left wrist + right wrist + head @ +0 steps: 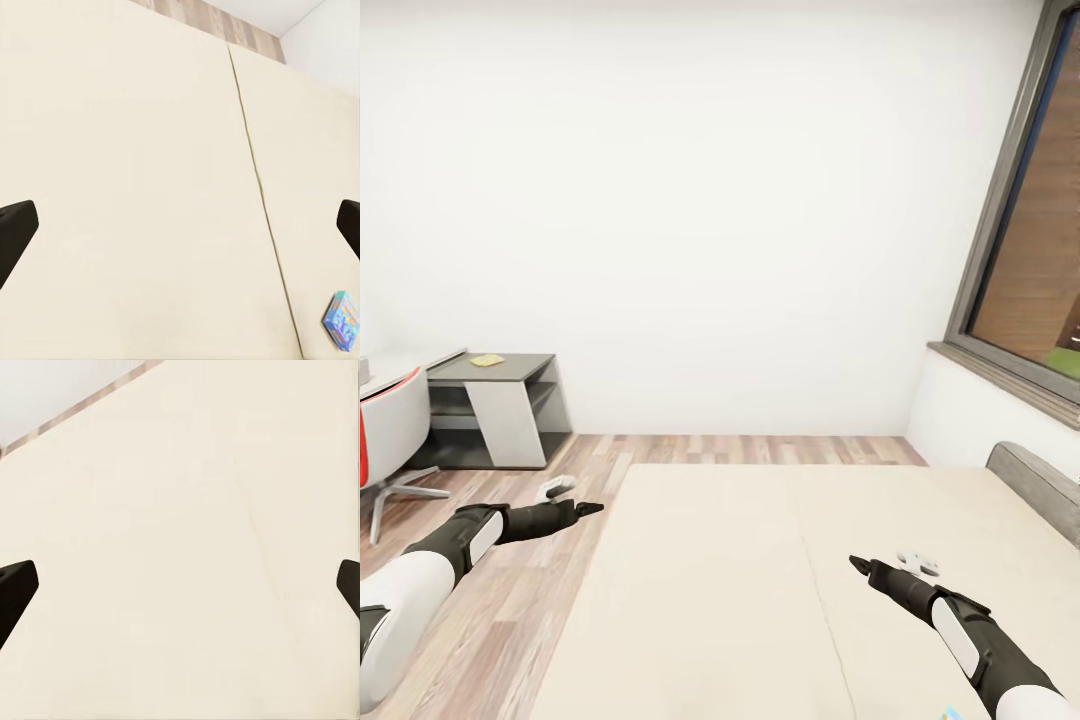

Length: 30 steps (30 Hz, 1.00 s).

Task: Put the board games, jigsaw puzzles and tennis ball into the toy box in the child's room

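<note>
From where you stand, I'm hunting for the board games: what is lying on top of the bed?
One small blue game box lies on the beige mattress, near its seam. The rest of the visible mattress is bare; its near end falls outside the views.

A tall grey-framed window [1015,200] slants down the wall, brown timber cladding and a patch of green showing through its glass. Well apart from the window, along the plain white wall [700,200], stands a white swivel chair with a red stripe and a chrome star base [395,430]. The light wood-plank floor [510,590] runs under the chair and in a strip along the foot of the plain white wall.
</note>
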Motion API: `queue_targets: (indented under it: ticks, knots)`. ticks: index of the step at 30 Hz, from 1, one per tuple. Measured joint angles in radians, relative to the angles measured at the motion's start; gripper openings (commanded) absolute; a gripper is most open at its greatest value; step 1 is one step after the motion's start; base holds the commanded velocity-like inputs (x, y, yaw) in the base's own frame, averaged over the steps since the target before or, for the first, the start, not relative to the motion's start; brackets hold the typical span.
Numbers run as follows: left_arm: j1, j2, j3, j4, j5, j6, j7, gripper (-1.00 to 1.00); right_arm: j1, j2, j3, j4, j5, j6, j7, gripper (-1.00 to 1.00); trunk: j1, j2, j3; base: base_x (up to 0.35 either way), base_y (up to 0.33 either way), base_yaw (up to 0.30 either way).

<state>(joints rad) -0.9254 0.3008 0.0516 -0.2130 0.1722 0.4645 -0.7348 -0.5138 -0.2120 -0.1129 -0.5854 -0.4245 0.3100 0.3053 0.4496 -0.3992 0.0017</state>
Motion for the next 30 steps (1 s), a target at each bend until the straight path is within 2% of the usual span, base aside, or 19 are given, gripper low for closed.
queue_targets:
  ticks: [30]
  knots:
    - [0.000, 0.000, 0.000, 0.000, 0.000, 0.000, 0.000, 1.00, 0.000, 0.000, 0.000, 0.000, 0.000, 0.000, 0.000, 1.00, 0.000, 0.000, 0.000, 0.000, -0.127, 0.000]
